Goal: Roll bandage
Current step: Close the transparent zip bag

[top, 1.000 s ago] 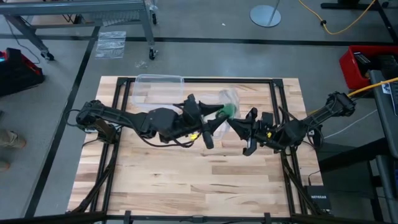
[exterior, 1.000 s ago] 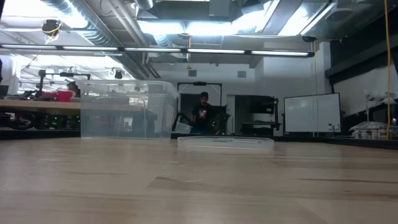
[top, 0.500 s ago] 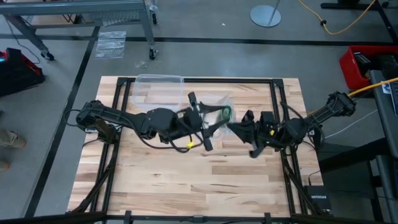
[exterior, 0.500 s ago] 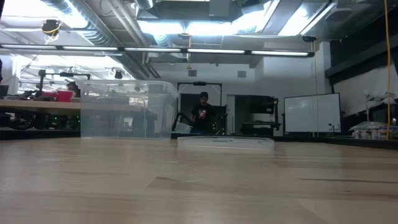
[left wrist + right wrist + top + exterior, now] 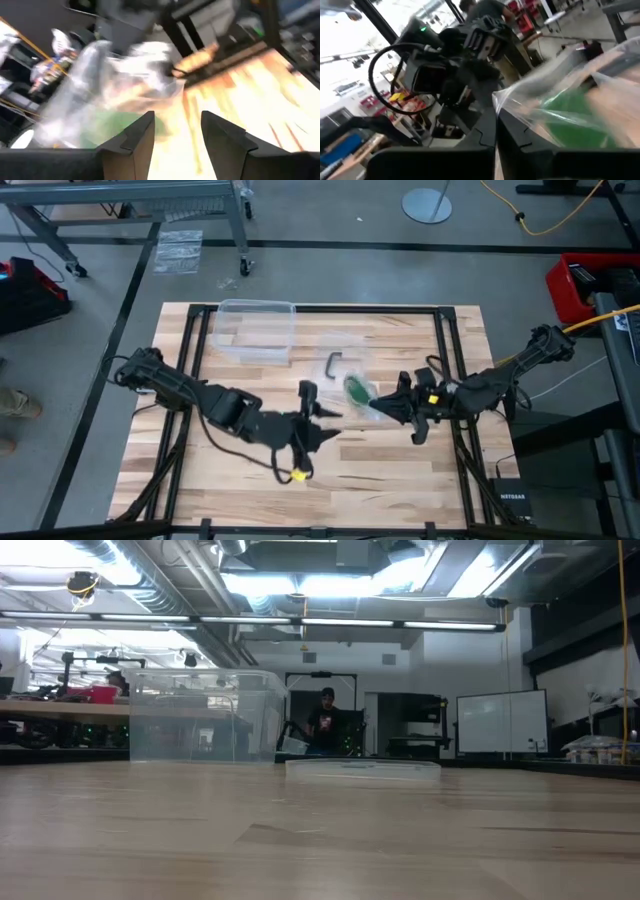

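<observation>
**Soft green bandage sits inside a slippery clear bag, pinched by the right gripper**

The bandage [image 5: 357,389] lies just right of the surface's [image 5: 240,470] centre, at about 3 o'clock from the middle, wrapped in a clear plastic bag [image 5: 372,402]. The right gripper [image 5: 393,408] is clenched on the bag's film at its 4 o'clock edge; in the right wrist view the film [image 5: 555,90] bunches over the fingers with the green cloth just behind it. The left gripper [image 5: 318,412] hangs released at about 8 o'clock from the bandage, near it but apart, its jaws parted and holding nothing.

The bandage looks light, limp and easily squashed, so it should not resist a pinch, yet it will sag and unwind if lifted by one end. The bag is thin and slick; a hold on film alone probably lets the cloth slide about inside. A better hold is likely across the green bundle's middle, once it is out of the bag. A small dark L-shaped tool [image 5: 333,363] lies at 11 o'clock from the bandage, and a clear plastic container [image 5: 256,330] stands toward the surface's 11 o'clock.
</observation>
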You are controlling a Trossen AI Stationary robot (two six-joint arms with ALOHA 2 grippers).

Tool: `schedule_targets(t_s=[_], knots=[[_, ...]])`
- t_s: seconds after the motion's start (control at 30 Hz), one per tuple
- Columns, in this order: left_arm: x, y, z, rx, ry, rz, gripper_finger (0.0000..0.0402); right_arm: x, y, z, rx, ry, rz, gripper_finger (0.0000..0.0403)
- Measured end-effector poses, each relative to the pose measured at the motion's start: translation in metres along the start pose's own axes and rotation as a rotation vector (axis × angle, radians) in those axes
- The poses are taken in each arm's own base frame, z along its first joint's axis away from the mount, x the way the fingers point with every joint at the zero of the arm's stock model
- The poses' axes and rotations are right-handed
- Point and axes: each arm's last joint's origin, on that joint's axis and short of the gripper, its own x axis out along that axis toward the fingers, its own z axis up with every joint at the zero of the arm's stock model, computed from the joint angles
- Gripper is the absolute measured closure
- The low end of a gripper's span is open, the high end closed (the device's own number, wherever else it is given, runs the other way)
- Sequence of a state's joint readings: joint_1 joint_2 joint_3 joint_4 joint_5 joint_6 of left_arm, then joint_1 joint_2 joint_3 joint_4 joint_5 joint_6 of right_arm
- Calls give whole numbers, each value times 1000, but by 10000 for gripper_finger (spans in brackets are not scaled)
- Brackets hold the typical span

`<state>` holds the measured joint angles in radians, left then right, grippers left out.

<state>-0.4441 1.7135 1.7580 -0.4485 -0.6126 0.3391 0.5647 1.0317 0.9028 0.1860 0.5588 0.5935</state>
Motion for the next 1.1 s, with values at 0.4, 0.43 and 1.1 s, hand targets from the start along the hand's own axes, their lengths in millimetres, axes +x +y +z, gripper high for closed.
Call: schedule_targets(t_s=[0.4,0.43,1.1], knots=[[-3,-9,-5,6,50,-35,268,15,-9,-31,31,157,-92,398],[0,-9,-6,8,53,-39,268,17,-10,-34,26,167,-96,398],[30,-34,-24,194,147,-106,268,35,-12,-63,72,285,-82,398]])
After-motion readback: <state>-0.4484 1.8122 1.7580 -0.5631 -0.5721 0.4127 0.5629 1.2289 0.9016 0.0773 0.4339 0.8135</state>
